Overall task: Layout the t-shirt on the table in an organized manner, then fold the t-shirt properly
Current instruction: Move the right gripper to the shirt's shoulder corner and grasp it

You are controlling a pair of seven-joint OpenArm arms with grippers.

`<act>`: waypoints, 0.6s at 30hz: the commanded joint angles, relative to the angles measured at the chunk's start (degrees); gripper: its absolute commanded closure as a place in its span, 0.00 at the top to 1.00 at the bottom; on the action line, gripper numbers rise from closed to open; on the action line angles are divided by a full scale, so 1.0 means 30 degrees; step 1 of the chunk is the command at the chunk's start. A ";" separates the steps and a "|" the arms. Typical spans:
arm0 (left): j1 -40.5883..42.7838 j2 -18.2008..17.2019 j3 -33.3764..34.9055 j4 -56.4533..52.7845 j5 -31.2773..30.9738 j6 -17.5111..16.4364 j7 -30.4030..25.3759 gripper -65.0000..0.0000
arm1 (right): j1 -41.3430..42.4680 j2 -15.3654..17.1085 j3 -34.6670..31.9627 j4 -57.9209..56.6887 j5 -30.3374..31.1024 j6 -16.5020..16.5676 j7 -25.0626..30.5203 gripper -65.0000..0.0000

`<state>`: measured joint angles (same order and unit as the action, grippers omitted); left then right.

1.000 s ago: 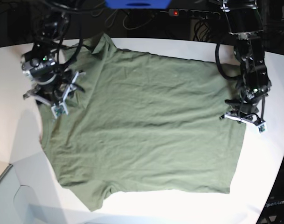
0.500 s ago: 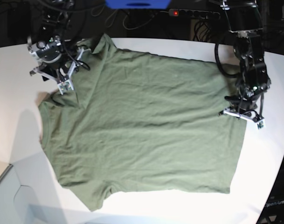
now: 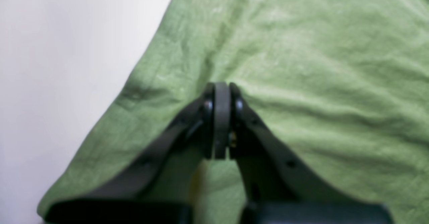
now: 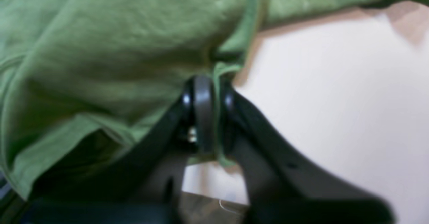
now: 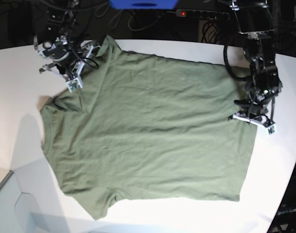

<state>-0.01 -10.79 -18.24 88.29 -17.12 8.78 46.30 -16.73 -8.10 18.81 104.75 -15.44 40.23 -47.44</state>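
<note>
While the t-shirt (image 5: 148,131) lies spread flat across the white counter (image 5: 21,111), the right gripper (image 5: 74,82), at the upper left, is pinched closed on its hem. At the right edge, the left gripper (image 5: 252,120) is clamped on the cloth.

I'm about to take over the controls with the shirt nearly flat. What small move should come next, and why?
Probably draw the right claw slightly outward, away from the shirt's middle. It looks shut on a folded bit of edge at the rumpled top corner, which is not yet flat on the table. The left claw, shut on the opposite side, seems to anchor the cloth there.
</note>
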 commanded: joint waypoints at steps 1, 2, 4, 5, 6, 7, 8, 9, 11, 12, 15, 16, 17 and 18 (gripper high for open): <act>-0.0304 -0.0229 -0.0030 0.0357 0.0009 -0.0009 -0.0328 0.00 | -0.0064 0.0018 0.0134 0.0497 -0.0289 -0.0076 -0.0465 0.00; -0.0304 -0.0229 -0.0030 0.0328 0.0009 -0.0009 -0.0328 0.00 | -0.0064 0.0018 0.0134 0.0908 -0.0289 -0.0076 -0.0494 0.00; -0.0304 -0.0229 -0.0030 0.0181 0.0009 -0.0009 -0.0328 0.00 | -0.0386 -0.0011 0.0163 0.1758 -0.0289 -0.0076 -0.0494 0.00; -0.0304 -0.0229 -0.0030 0.0181 0.0009 -0.0009 -0.0328 0.00 | -0.0591 -0.0011 0.0163 0.2256 -0.0289 -0.0076 -0.0494 0.00; -0.0304 -0.0229 -0.0030 0.0181 0.0009 -0.0009 -0.0328 0.00 | -0.0738 -0.0041 0.0163 0.2637 -0.0289 -0.0076 -0.0494 0.00; -0.0333 -0.0229 -0.0030 0.0152 0.0009 -0.0009 -0.0328 0.00 | -0.0855 -0.0129 0.0163 0.2988 -0.0289 -0.0076 -0.0524 0.00; -0.0333 -0.0229 -0.0001 0.0152 0.0009 -0.0009 -0.0328 0.00 | -0.1090 -0.0216 0.0163 0.3223 -0.0289 -0.0076 -0.0524 0.00; -0.0363 -0.0229 -0.0001 0.0152 0.0009 -0.0009 -0.0328 0.00 | -0.1295 -0.0216 0.0163 0.3399 -0.0289 -0.0076 -0.0524 0.00; -0.0421 -0.0229 0.0087 0.0152 0.0009 -0.0009 -0.0328 0.00 | -0.1676 -0.0246 0.0163 0.3428 -0.0289 -0.0076 -0.0524 0.00; -0.0421 -0.0229 0.0087 0.0152 0.0009 -0.0009 -0.0328 0.00 | -0.1910 -0.0275 0.0192 0.3428 -0.0289 -0.0076 -0.0524 0.00; -0.0480 -0.0229 0.0087 0.0152 0.0009 -0.0009 -0.0328 0.00 | -0.2672 -0.0301 0.0251 0.3457 0.0151 -0.0076 -0.0465 0.00; -0.0480 -0.0229 0.0087 0.0152 0.0009 -0.0009 -0.0328 0.00 | -0.2906 -0.0301 0.0485 0.3486 0.0473 -0.0076 -0.0494 0.00; -0.0509 -0.0229 0.0087 0.0152 0.0009 -0.0009 -0.0328 0.00 | -0.3111 -0.0301 0.0866 0.3486 0.0825 -0.0076 -0.0494 0.00; -0.0509 -0.0229 0.0087 0.0152 0.0009 -0.0009 -0.0328 0.00 | -0.3287 -0.0301 0.1189 0.3486 0.1206 -0.0076 -0.0436 0.00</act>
<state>-0.51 -10.76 -17.91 87.79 -17.17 8.78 46.17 -26.35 -9.23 22.26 114.02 -11.90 40.25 -49.36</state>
